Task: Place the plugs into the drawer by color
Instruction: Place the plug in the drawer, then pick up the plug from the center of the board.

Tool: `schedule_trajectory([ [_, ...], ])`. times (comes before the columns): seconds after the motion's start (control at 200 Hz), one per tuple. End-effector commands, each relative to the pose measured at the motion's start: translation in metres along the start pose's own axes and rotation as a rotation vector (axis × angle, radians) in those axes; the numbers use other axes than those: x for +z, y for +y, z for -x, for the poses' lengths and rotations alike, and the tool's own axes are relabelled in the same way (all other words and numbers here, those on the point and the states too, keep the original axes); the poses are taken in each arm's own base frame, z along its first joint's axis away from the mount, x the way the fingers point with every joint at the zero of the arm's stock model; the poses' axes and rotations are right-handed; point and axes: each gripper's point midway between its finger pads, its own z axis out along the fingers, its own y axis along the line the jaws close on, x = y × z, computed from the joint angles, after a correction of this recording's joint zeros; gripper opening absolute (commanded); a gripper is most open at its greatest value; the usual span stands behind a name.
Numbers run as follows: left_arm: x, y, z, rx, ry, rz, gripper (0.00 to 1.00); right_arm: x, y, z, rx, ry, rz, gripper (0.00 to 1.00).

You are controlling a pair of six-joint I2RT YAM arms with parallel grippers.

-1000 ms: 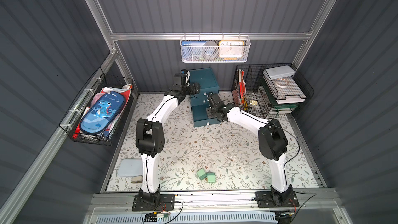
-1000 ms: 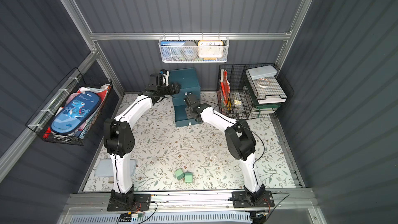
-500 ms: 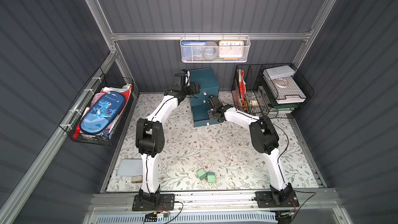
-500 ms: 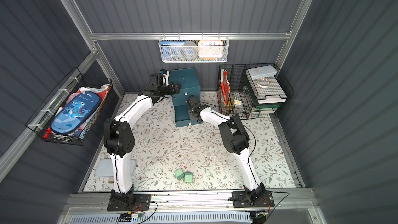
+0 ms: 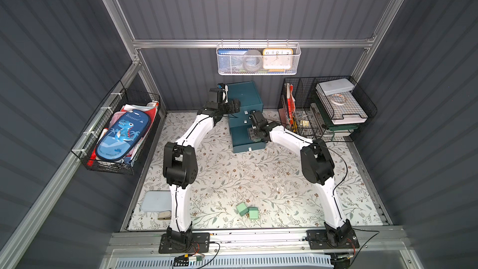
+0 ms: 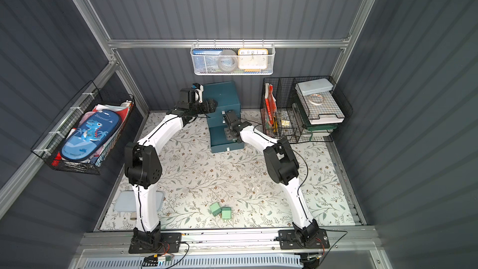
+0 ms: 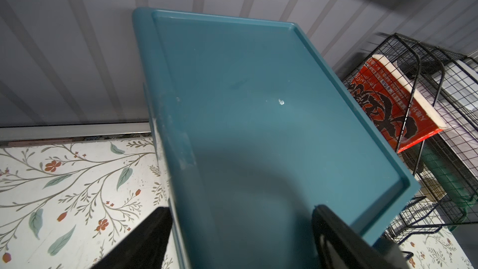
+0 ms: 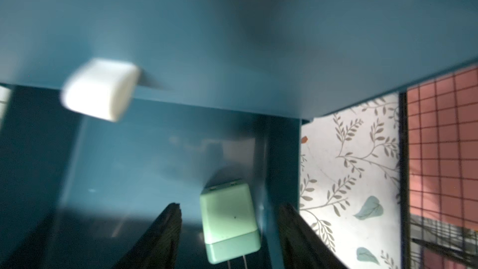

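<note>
Right claw (image 8: 229, 205) hangs open over the drawer (image 8: 129, 166), green plug (image 8: 227, 221) loose between its jaws; left claw (image 7: 240, 208) gapes empty above the cabinet (image 7: 258, 86)

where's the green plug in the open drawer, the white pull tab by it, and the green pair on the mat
green plug in drawer (image 8: 227, 216): right wrist view, its broad face
white pull tab (image 8: 99, 89): right wrist view, its front
green pair on mat (image 5: 242, 208): a top view, one plug's top

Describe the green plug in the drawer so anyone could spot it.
The teal cabinet at the back wall has its bottom drawer pulled out. The plug lies inside, between the fingers of the open right gripper. The other two green plugs sit out on the mat.
</note>
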Motion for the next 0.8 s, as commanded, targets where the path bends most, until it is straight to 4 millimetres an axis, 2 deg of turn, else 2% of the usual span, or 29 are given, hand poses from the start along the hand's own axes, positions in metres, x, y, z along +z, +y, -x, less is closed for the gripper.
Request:
schedule_trajectory([
  [0.0, 0.017, 0.024, -0.085, -0.007, 0.253, 0.070, 0.89, -0.059, 0.007, 0.024, 0.020, -0.028, 0.092, 0.63],
  [0.075, 0.020, 0.024, -0.087, -0.009, 0.258, 0.067, 0.89, -0.090, 0.017, 0.014, 0.008, -0.020, 0.136, 0.62],
  [0.14, 0.021, 0.024, -0.088, -0.010, 0.261, 0.061, 0.89, -0.114, 0.028, -0.010, -0.028, 0.009, 0.162, 0.60],
  [0.19, 0.021, 0.023, -0.087, -0.009, 0.257, 0.058, 0.89, -0.128, 0.037, -0.037, -0.061, 0.041, 0.171, 0.60],
  [0.355, 0.018, 0.021, -0.083, -0.010, 0.249, 0.054, 0.89, -0.171, 0.075, -0.144, -0.250, 0.217, 0.233, 0.57],
  [0.51, 0.016, 0.019, -0.079, -0.006, 0.239, 0.047, 0.89, -0.204, 0.097, -0.219, -0.351, 0.296, 0.299, 0.59],
  [0.66, 0.014, 0.018, -0.076, 0.001, 0.230, 0.048, 0.89, -0.230, 0.116, -0.267, -0.406, 0.319, 0.337, 0.63],
  [0.796, 0.013, 0.018, -0.075, 0.001, 0.228, 0.048, 0.89, -0.238, 0.119, -0.297, -0.439, 0.339, 0.320, 0.68],
])
